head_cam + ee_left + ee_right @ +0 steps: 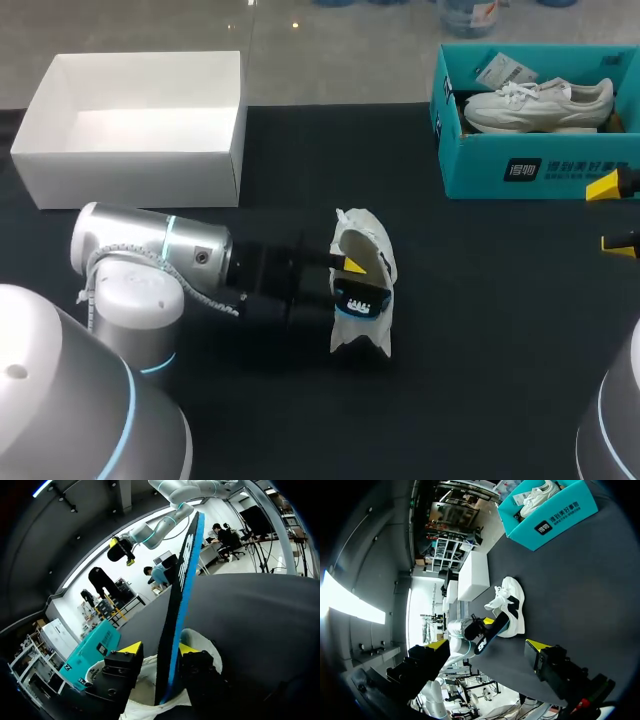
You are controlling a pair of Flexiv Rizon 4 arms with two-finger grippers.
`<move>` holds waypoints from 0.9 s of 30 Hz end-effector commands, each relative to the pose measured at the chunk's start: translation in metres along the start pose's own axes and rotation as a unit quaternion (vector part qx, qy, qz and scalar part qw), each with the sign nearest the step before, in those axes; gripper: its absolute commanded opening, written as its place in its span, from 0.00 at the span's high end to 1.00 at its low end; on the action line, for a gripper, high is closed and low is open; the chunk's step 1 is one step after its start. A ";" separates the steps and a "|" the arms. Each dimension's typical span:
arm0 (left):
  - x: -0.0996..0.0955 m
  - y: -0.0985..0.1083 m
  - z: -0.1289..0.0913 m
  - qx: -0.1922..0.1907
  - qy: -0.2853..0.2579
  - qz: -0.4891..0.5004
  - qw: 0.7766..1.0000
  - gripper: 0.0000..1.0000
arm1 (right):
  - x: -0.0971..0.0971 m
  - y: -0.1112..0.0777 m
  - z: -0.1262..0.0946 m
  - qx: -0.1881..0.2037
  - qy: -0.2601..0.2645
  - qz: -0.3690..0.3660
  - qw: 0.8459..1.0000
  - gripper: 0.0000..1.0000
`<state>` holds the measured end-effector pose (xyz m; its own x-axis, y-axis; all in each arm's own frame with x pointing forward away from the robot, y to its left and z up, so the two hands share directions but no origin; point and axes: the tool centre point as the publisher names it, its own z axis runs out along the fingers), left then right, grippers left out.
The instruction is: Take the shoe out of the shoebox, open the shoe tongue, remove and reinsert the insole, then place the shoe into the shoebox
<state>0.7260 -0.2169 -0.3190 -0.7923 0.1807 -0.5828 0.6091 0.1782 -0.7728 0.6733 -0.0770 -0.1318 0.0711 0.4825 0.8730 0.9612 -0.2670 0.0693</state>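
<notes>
A white shoe [365, 240] lies on the black table [480, 350] near the middle. A black insole with a blue edge [360, 298] sticks out of its opening. My left gripper [354, 283] reaches in from the left with its fingers either side of the insole. In the left wrist view the insole [181, 595] stands upright between the yellow tips of the left gripper [159, 648], against one finger [188, 649] and with a gap to the other, so the gripper is open. My right gripper [612, 214] hangs open and empty at the right edge, in front of the teal shoebox [480, 165].
The teal shoebox [555, 515] at the back right holds a second white shoe [540, 100] and a paper tag. A white open box [130, 150] stands at the back left. Dark table lies between the shoe [514, 602] and my right gripper [489, 647].
</notes>
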 end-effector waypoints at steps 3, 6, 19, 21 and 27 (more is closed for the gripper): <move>0.003 -0.026 -0.019 -0.005 0.004 0.009 1.000 0.37 | 0.001 -0.010 -0.003 -0.015 -0.002 0.001 1.000 0.00; 0.005 -0.031 -0.020 -0.007 0.009 0.012 1.000 0.40 | 0.001 -0.010 -0.003 -0.015 -0.002 0.001 1.000 0.00; 0.014 -0.023 -0.005 -0.025 0.038 0.030 0.998 1.00 | 0.001 -0.010 -0.003 -0.015 -0.002 0.001 1.000 0.00; 0.013 -0.019 -0.003 -0.034 0.039 0.034 0.998 1.00 | 0.001 -0.010 -0.003 -0.015 -0.002 0.001 1.000 0.00; 0.010 -0.003 0.002 -0.062 0.031 0.026 0.997 1.00 | 0.001 -0.010 -0.003 -0.015 -0.002 0.001 1.000 0.00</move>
<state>0.7133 -0.2068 -0.3163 -0.7571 0.2513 -0.6031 0.6532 0.2708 -0.7071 0.6733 -0.0769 -0.1316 0.0712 0.4832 0.8726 0.9616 -0.2656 0.0687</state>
